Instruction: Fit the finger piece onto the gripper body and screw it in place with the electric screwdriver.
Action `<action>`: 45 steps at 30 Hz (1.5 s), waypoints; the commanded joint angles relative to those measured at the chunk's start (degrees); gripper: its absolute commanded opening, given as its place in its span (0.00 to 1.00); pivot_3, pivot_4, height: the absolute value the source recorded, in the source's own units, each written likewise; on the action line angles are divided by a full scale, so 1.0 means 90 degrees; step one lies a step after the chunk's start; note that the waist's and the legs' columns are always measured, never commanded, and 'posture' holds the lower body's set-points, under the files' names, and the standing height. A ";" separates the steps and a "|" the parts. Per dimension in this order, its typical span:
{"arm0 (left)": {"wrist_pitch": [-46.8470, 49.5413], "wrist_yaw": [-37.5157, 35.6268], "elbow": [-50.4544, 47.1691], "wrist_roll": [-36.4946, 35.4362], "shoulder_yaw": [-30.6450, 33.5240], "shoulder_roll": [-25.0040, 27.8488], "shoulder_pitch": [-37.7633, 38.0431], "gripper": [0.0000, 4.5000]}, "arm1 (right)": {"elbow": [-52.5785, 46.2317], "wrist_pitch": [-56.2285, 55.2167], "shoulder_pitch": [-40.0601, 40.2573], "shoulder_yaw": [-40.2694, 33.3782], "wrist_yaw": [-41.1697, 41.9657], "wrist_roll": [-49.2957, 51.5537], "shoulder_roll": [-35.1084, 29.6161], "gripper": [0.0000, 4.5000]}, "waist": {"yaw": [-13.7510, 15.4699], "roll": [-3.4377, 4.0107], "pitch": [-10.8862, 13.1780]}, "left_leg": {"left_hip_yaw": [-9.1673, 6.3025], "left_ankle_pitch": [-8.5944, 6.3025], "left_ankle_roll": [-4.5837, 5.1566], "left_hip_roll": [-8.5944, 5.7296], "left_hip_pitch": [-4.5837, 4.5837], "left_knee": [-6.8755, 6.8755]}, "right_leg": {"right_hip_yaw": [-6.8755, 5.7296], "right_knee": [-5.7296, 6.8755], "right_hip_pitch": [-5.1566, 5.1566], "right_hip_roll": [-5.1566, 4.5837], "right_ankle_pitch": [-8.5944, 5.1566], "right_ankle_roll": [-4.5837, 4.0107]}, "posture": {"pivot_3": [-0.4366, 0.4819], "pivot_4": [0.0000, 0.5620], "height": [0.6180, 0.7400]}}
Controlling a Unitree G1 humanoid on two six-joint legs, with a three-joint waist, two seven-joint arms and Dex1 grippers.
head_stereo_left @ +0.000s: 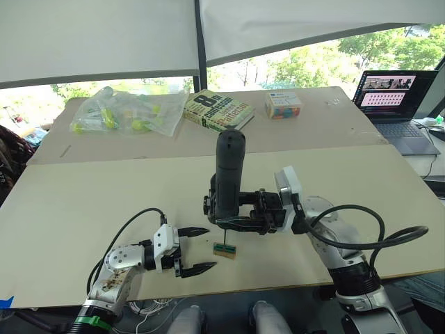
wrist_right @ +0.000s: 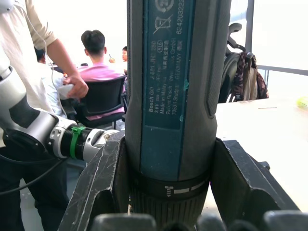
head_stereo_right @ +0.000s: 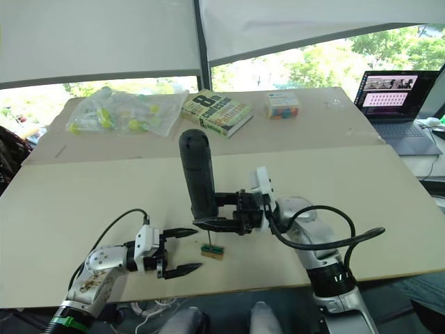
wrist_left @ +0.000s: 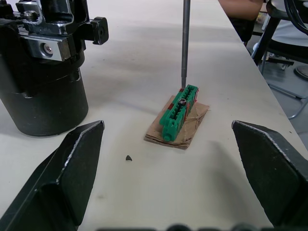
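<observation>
My right gripper is shut on the electric screwdriver, which it holds upright over the near middle of the table. The screwdriver's thin metal bit points down onto a small tan-and-green block. My left gripper stands open just left of that block, with nothing between its fingers. In the left wrist view, a black part with silvery details, apparently the gripper body, sits on a black cylinder beside the block. The finger piece is out of view.
At the table's far side lie a plastic bag, a book and a small box. A laptop stands open at the far right. The front table edge runs close to both arms. People are beyond the table.
</observation>
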 commanded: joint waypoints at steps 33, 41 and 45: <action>-0.0034 0.0023 -0.0140 0.0008 0.0015 0.0037 -0.0010 1.00 | -0.0158 -0.0252 -0.0012 0.0116 0.0047 -0.0071 0.0016 0.43 | 0.0000 0.0000 0.0000 | 0.0000 0.0000 0.0000 0.0000 0.0000 0.0000 | 0.0000 0.0000 0.0000 0.0000 0.0000 0.0000 | 0.48 0.27 0.98; -0.0045 0.0012 -0.0129 0.0005 0.0025 0.0047 -0.0005 1.00 | -0.0100 -0.0325 -0.0020 0.0141 0.0018 -0.0177 0.0017 0.43 | 0.0000 0.0000 0.0000 | 0.0000 0.0000 0.0000 0.0000 0.0000 0.0000 | 0.0000 0.0000 0.0000 0.0000 0.0000 0.0000 | 0.48 0.27 0.98; -0.0052 0.0008 -0.0122 0.0006 0.0030 0.0053 -0.0004 1.00 | -0.0073 -0.0364 -0.0025 0.0145 0.0003 -0.0230 0.0017 0.43 | 0.0000 0.0000 0.0000 | 0.0000 0.0000 0.0000 0.0000 0.0001 0.0000 | 0.0000 0.0000 0.0000 0.0000 0.0000 0.0000 | 0.48 0.27 0.98</action>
